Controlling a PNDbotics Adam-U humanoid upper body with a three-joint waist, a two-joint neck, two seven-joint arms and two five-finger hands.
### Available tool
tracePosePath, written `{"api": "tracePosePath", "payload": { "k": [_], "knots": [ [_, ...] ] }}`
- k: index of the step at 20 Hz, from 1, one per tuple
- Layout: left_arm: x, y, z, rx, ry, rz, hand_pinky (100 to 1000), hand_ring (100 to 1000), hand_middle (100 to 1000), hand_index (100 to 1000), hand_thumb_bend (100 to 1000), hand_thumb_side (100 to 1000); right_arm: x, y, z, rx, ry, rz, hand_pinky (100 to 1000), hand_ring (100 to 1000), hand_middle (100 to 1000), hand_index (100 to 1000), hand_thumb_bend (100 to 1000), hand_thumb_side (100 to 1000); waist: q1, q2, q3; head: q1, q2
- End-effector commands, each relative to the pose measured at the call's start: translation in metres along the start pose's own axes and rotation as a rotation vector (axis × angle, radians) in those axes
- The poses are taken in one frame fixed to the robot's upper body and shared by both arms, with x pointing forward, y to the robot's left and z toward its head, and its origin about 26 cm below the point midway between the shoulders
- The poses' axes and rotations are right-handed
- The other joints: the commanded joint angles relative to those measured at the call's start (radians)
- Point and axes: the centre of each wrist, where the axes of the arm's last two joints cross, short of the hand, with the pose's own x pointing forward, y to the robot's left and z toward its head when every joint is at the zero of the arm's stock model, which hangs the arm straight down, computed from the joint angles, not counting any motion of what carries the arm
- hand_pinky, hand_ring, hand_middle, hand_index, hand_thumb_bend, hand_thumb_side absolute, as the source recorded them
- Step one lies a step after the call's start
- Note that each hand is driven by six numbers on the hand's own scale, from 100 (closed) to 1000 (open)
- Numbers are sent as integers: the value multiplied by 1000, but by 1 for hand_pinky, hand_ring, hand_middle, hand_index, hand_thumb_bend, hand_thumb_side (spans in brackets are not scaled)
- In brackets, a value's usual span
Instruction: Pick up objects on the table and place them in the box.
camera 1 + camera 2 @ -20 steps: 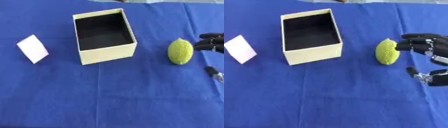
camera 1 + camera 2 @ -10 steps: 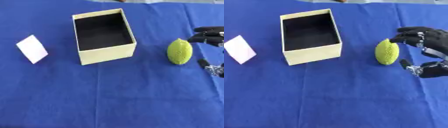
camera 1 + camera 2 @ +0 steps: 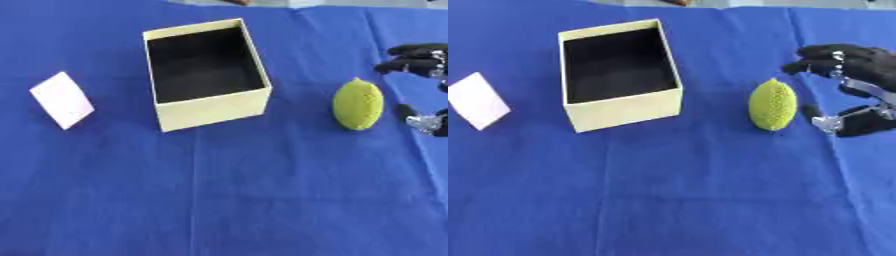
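Observation:
A yellow-green bumpy lemon-shaped object (image 3: 773, 104) lies on the blue tablecloth, right of a pale yellow open box (image 3: 620, 73) whose dark inside holds nothing visible. My right hand (image 3: 859, 90) hovers just right of the lemon-shaped object, open, with fingers spread above and thumb below, not touching it. A white card-like object (image 3: 62, 99) lies at the far left. The left hand is out of sight.
The blue cloth (image 3: 227, 195) covers the whole table, with wide free room in front of the box and the lemon-shaped object. A sliver of something shows past the far edge.
My right hand has shifted a little along the right side of the lemon-shaped object and stays open. The object, box and white card keep their places.

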Motion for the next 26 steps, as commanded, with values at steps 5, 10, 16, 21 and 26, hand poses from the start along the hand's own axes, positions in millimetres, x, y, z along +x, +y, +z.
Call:
{"api": "tracePosePath", "payload": {
  "k": [5,10,16,21,26],
  "knots": [
    [6,0,-7,-13,-27,3,764,752,727,835,100,578,-9,-6,-3,62,-32,4,1000,1000,843,1000,100,398,-4,-15,5,-9,-6],
    [6,-2,-7,-21,-24,11,763,748,718,830,100,578,-15,-4,-9,110,-40,-27,1000,1000,844,1000,100,464,-6,-13,12,-14,-7],
    [6,-3,-7,-27,-23,21,762,745,714,827,100,578,-21,-7,-15,126,-15,0,1000,1000,856,1000,100,405,-10,-11,17,-18,-7],
    [6,-4,-7,-30,-21,27,761,744,711,825,100,579,-29,-6,-18,88,39,47,999,1000,874,1000,100,302,-13,-8,22,-20,-9],
    [6,-5,-7,-30,-21,33,761,744,709,823,100,579,-32,4,-21,120,44,90,1000,1000,881,1000,100,522,-14,-5,23,-21,-9]
  ]
}}
